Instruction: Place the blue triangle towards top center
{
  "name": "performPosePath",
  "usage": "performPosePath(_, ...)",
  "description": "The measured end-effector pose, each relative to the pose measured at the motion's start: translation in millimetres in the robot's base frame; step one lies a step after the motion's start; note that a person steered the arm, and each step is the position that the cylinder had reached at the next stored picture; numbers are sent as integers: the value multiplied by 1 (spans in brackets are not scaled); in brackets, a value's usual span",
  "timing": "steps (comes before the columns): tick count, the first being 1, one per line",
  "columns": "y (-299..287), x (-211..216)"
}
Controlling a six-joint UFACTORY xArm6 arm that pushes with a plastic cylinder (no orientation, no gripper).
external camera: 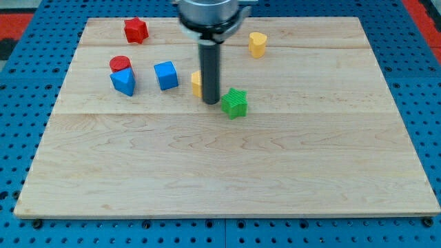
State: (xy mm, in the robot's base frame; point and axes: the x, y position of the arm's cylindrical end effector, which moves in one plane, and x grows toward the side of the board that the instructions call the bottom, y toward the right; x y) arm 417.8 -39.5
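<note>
The blue triangle [123,82] lies at the view's upper left, touching a red cylinder [120,65] just above it. My tip [211,102] is down on the board near the middle, well to the right of the blue triangle. The rod partly hides a yellow block [197,83] on its left, and a green star [234,103] sits just to the right of the tip. A blue cube [166,75] lies between the triangle and the rod.
A red star [136,29] lies near the top left of the wooden board [227,172]. A yellow block [258,44] lies near the top, right of centre. Blue pegboard surrounds the board.
</note>
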Motion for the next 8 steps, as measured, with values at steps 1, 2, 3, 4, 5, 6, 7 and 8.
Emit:
performPosePath(1, -67, 2)
performPosePath(2, -135, 12)
performPosePath(3, -182, -5)
performPosePath(4, -153, -28)
performPosePath(5, -85, -60)
performPosePath(6, -97, -90)
performPosePath(7, -43, -94)
performPosePath(8, -39, -85)
